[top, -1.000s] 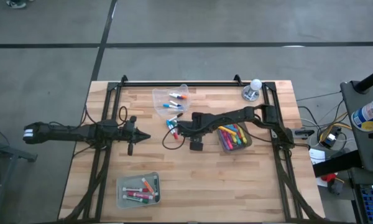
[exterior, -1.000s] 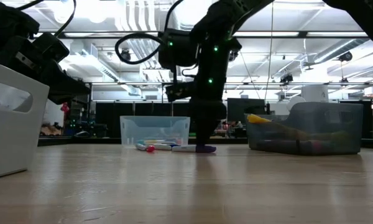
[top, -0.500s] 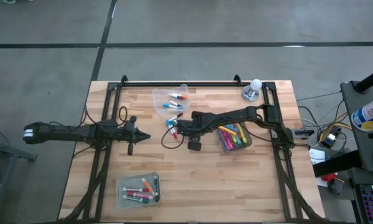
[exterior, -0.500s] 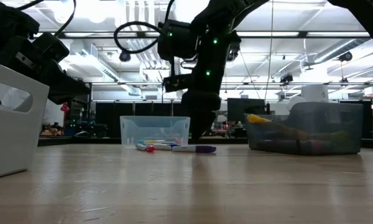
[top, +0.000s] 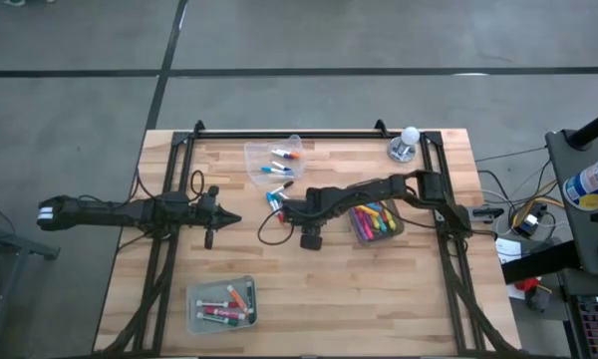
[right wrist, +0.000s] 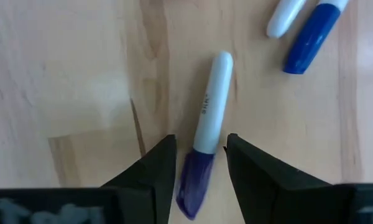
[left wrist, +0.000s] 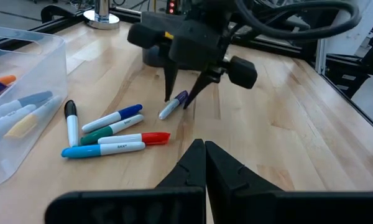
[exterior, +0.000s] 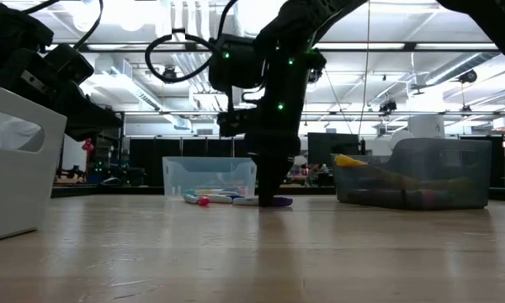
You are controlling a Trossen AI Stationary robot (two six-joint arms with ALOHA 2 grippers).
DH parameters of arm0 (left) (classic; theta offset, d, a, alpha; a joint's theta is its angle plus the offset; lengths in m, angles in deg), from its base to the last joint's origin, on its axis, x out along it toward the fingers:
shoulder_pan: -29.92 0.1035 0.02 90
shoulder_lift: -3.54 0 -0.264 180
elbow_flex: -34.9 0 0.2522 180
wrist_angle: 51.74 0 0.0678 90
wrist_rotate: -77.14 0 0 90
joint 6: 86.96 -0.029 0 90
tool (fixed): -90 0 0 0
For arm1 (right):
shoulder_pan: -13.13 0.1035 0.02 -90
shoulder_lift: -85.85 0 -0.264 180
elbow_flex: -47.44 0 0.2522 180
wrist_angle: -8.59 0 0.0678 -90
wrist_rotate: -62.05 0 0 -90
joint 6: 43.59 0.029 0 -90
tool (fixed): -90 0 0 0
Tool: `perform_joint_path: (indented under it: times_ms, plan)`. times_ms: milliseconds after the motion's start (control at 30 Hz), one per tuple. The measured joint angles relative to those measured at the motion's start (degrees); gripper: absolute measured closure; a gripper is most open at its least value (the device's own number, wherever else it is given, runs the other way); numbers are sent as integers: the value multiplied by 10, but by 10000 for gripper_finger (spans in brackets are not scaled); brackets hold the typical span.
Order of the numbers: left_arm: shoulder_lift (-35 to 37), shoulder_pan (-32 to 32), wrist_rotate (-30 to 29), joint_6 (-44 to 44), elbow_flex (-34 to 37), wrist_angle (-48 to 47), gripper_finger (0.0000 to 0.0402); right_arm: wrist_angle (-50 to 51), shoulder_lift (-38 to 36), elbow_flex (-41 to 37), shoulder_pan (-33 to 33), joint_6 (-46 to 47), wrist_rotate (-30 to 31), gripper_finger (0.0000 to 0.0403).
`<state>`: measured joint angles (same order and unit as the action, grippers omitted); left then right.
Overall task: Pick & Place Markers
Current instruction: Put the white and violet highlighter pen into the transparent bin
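Note:
A white marker with a purple cap [right wrist: 205, 140] lies flat on the table, beside several loose markers [left wrist: 109, 129]. My right gripper [right wrist: 199, 171] points down over it, open. Its two fingers stand on either side of the purple cap [left wrist: 181, 96], a narrow gap on each side. The low view shows the fingertips [exterior: 265, 195] down by the table at that marker [exterior: 276, 201]. My left gripper [top: 234, 218] waits shut above the table's left half, pointing toward the loose markers.
A clear bin [top: 274, 160] with markers stands at the far middle. A grey bin [top: 376, 219] full of markers stands right of my right gripper. A third bin [top: 221, 304] holds markers at the near left. A white round object [top: 406, 145] sits at the far right.
My right gripper has turned a little at the wrist and come down again around the purple-capped marker, after standing slightly higher half a second ago. The marker has stayed where it lay.

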<state>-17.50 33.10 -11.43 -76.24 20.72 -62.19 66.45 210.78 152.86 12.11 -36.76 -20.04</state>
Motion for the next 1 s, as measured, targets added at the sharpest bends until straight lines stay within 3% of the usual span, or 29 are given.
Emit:
perform_joint_path:
  times_ms: [200,500,800,1000]
  plan:
    - [0,0,0,0,0,0,401,-1,5,1,0,-8,4,283]
    - [0,0,0,0,0,0,401,-20,6,0,0,-42,8,377]
    - [0,0,0,0,0,0,401,-14,7,42,-2,-92,33,361]
    - [0,0,0,0,0,0,401,3,4,126,-2,-155,131,367]
